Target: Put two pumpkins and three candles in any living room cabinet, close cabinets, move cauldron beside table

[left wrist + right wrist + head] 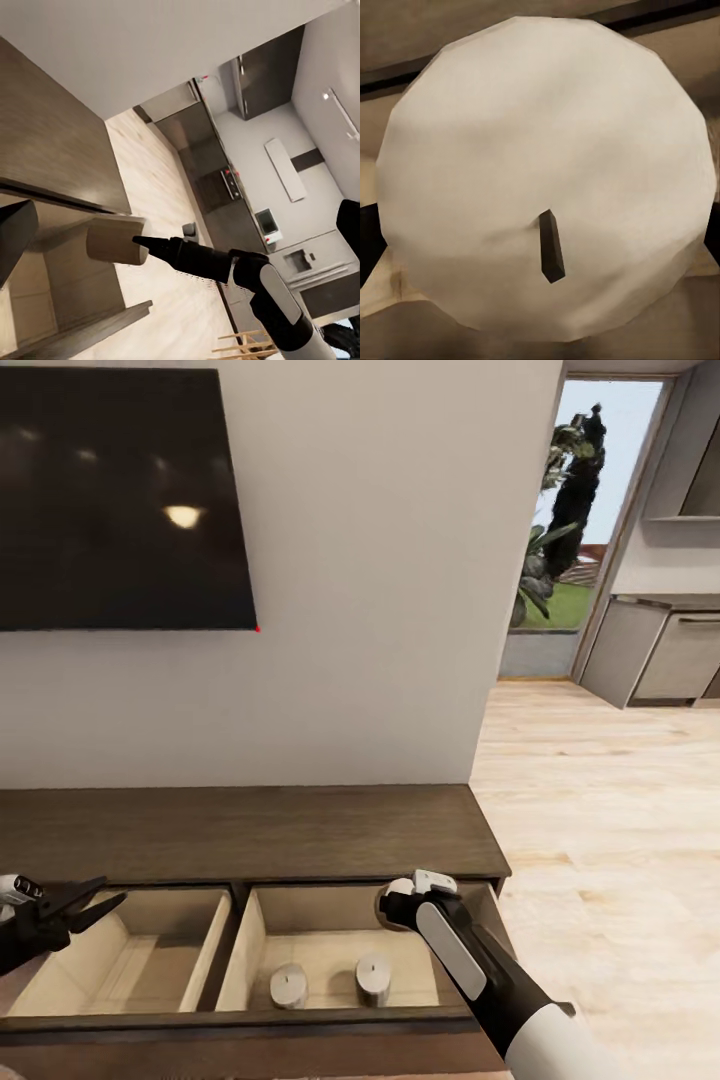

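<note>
1. Two candles (289,985) (373,977) already stand side by side in the right-hand compartment of the cabinet's (250,830) pulled-out drawer (345,960).
2. Third candle (116,240) is held by the right hand (397,905) over the back right of that same compartment. The left wrist view shows a dark fingertip (150,243) against its end; the right wrist view shows its pale round face with the dark wick right up close. I'd call this hand pinching the candle, not yet released.
3. Left hand (95,900) hovers over the left compartment, fingers spread, holding nothing. That compartment looks bare as far as it can be seen.
4. Progress guess: candles nearly done, one drop left. No pumpkins sit in the visible parts of the drawer, so I'd count them as still to do, likewise the cauldron and table step. Drawer is open, so closing is left too.
5. Surface: cabinet top is dark brown wood, flat, nothing on it; drawer insides pale beige.
6. Room: plain light wall behind, black TV screen (115,495) mounted above the cabinet, pale wood floor (600,810) to the right, an opening with green plants (560,510) outside, grey kitchen units (660,650) beyond.
</note>
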